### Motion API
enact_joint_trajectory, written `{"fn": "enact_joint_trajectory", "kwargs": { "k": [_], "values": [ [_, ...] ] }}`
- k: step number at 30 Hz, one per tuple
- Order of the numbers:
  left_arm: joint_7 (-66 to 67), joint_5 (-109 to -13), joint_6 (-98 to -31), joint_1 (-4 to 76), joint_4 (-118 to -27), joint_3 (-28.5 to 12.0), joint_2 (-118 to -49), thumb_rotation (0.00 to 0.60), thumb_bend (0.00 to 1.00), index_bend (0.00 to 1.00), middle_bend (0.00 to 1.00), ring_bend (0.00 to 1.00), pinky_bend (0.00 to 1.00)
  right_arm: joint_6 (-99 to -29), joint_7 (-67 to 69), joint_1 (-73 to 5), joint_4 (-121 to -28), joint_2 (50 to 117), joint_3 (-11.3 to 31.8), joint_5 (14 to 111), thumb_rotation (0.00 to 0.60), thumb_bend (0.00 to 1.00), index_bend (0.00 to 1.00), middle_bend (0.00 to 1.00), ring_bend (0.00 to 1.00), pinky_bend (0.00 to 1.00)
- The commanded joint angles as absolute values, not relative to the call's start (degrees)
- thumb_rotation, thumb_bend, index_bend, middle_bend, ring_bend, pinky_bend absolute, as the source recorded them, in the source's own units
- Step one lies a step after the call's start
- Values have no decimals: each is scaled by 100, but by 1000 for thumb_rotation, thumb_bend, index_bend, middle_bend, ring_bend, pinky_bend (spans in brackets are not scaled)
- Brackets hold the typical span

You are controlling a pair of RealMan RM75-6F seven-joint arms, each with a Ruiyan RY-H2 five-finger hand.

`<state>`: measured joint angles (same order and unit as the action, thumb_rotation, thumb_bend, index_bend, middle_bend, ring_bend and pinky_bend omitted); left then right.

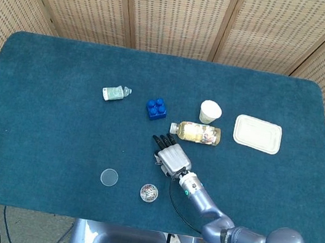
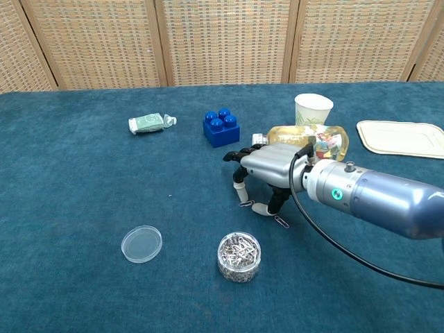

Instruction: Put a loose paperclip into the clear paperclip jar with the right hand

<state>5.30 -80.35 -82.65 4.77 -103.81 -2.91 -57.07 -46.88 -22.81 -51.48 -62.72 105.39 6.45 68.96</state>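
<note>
paperclip [image 2: 281, 222]: thin wire loop, flat on cloth | right hand [image 2: 267, 172]: fingers half closed, holding nothing

Silver robot hand [image 2: 267, 170], black fingers, black cable, green wrist light.

Both pictures are bright and evenly lit, with soft light that seems to come from above, so the blue tabletop [image 1: 58, 110] shows no strong glare and only small, faint shadows. In the chest view a soft dark patch lies on the tabletop right under the right hand [image 2: 267, 170], and the silver arm behind that hand has a pale shine along its top. Both views look sharp, though the head view is taken from high up, so things around the hand look tiny and hard to make out.
</note>
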Motion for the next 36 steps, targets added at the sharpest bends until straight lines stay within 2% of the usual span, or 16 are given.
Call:
{"fn": "enact_joint_trajectory", "kwargs": {
  "k": [1, 19, 29, 36],
  "values": [
    [517, -8035, -8267, 475, -10385, -291, -5703, 600, 0, 0, 0, 0, 0, -4706, -2309, -5136, -6226, 10570, 659, 6903, 600, 398, 685, 0, 0, 0],
    [480, -8054, -8264, 476, -10377, -281, -5689, 600, 0, 0, 0, 0, 0, -4790, -2286, -5094, -6337, 10559, 771, 7045, 600, 416, 709, 0, 0, 0],
    [449, -8119, -8311, 458, -10395, -267, -5667, 600, 0, 0, 0, 0, 0, -5057, -2286, -4994, -7152, 10075, 855, 7203, 600, 416, 711, 0, 0, 0],
    [408, -8206, -8356, 437, -10407, -241, -5647, 600, 0, 0, 0, 0, 0, -5197, -2450, -4914, -8082, 9601, 671, 7522, 600, 417, 713, 0, 0, 0]
  ]
}}
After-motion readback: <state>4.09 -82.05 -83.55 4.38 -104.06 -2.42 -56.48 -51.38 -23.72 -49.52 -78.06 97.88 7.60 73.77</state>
